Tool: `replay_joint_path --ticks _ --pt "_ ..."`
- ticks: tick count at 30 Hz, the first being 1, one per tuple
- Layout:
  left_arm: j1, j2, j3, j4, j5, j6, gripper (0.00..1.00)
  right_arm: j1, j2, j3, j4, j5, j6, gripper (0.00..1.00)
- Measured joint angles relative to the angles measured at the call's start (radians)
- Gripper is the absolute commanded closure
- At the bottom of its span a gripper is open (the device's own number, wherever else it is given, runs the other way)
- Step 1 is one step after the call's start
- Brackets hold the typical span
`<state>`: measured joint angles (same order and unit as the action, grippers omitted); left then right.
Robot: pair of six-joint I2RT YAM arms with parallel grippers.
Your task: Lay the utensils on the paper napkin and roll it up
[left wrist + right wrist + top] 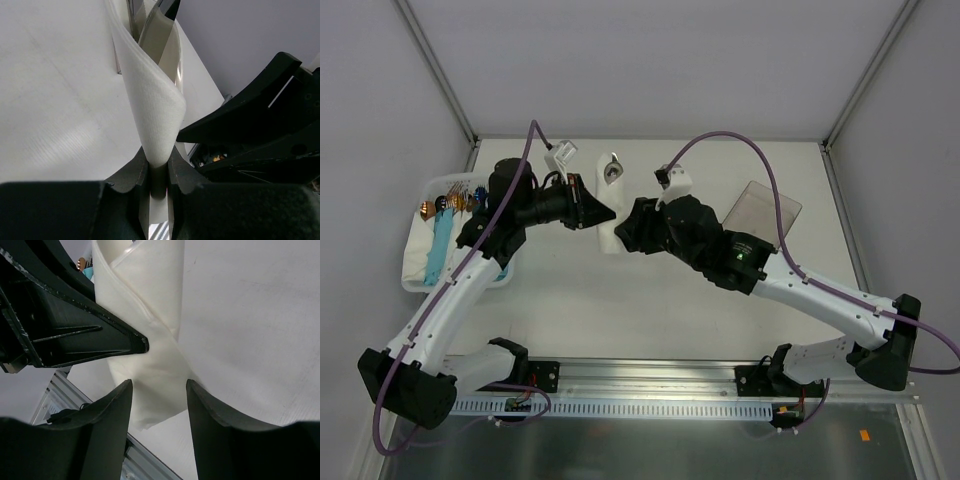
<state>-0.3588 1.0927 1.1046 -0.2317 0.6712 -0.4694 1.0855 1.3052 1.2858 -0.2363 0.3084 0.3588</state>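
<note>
The paper napkin (606,192) is held partly rolled in the air above the table's middle back. A utensil's rounded silvery end (611,171) sticks out of its far end. In the left wrist view the napkin (152,100) rises as a folded white flap with shiny metal utensils (160,35) inside the fold. My left gripper (159,160) is shut on its near edge. My right gripper (159,385) stands open just short of the napkin roll (150,330), touching nothing. Both grippers meet at the napkin, left gripper (600,213) beside right gripper (623,228).
A white tray (416,268) at the left holds light-blue rolled bundles (441,245) and several utensils with coloured ends (450,203). A clear plastic tray (760,208) lies at the back right. The left gripper's finger (100,340) crosses the right wrist view.
</note>
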Motion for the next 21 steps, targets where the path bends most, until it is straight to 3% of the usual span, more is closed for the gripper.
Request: replay_joint_path --ticks 11,21 --pt "0.000 -0.010 -0.001 0.029 0.072 -0.085 1.00 -0.002 -0.001 -0.014 0.059 -0.036 -0.001 0.51" --pt "0.001 -0.010 -0.055 0.172 0.136 -0.214 1.00 -0.024 -0.050 -0.064 0.101 -0.081 0.006 0.46"
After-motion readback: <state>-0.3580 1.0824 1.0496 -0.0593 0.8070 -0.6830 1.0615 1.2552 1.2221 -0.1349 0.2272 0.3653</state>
